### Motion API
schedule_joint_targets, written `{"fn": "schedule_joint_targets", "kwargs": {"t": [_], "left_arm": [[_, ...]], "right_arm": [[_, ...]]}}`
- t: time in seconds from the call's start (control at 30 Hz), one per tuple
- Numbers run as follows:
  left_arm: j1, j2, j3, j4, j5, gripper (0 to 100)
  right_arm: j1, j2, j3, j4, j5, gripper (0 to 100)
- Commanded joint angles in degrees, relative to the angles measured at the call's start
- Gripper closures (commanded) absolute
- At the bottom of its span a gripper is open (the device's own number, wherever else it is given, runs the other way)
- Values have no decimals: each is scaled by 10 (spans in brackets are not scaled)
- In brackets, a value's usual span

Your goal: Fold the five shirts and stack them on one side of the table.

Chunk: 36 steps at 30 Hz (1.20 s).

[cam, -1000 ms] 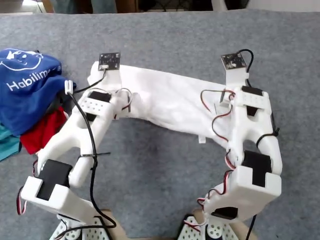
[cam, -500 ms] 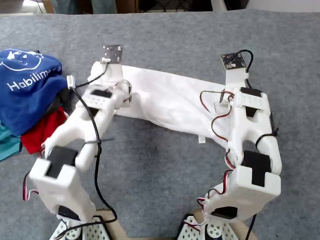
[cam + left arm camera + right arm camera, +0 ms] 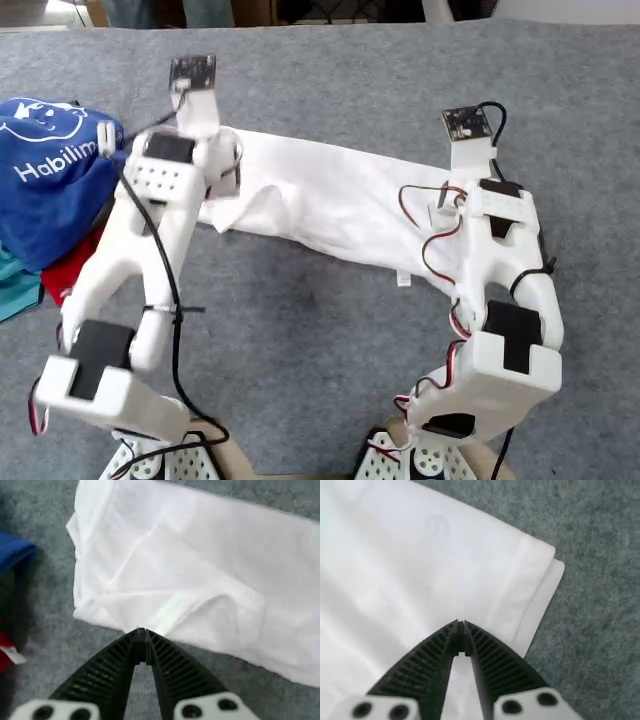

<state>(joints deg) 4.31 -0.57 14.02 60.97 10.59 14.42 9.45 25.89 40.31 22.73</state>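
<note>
Both sets of jaws closed over the white shirt [image 3: 330, 200]
Left gripper [image 3: 140, 632]: tips meeting, nothing visibly held, at the shirt's edge; arm has risen a little. Right gripper [image 3: 460, 626]: likewise closed, unmoved. Shirt spans mid-table.

The white shirt [image 3: 330, 205] is soft matt cloth, lightly creased — so are the blue shirt [image 3: 45, 165] and red shirt [image 3: 68, 278]. The table [image 3: 320, 330] wears grey fuzzy felt. The left arm [image 3: 150, 230] and right arm [image 3: 505, 260] are smooth white plastic — left gripper [image 3: 141, 636] and right gripper [image 3: 460, 630] ribbed matt black plastic.
</note>
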Motion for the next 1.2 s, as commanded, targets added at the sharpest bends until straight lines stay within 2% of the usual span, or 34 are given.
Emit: {"fn": "schedule_joint_targets", "kwargs": {"t": [0.0, 0.13, 0.27, 0.57, 0.8, 1.17], "left_arm": [[-22, -60, 174, -89, -22, 970], [-23, -87, 270, -200, -22, 970], [-22, -72, 271, -245, -18, 970], [-22, 6, 204, -289, -17, 970], [-26, 57, 112, -291, 36, 970], [-21, 151, -43, -287, 49, 970]], "right_arm": [[0, -1, -1, -10, 1, 983], [4, -1, -1, -10, 0, 983], [5, -1, -1, -10, -1, 983], [5, -1, -1, -10, -2, 983], [5, -1, -1, -10, -2, 983], [5, -1, -1, -10, -2, 983]]}}
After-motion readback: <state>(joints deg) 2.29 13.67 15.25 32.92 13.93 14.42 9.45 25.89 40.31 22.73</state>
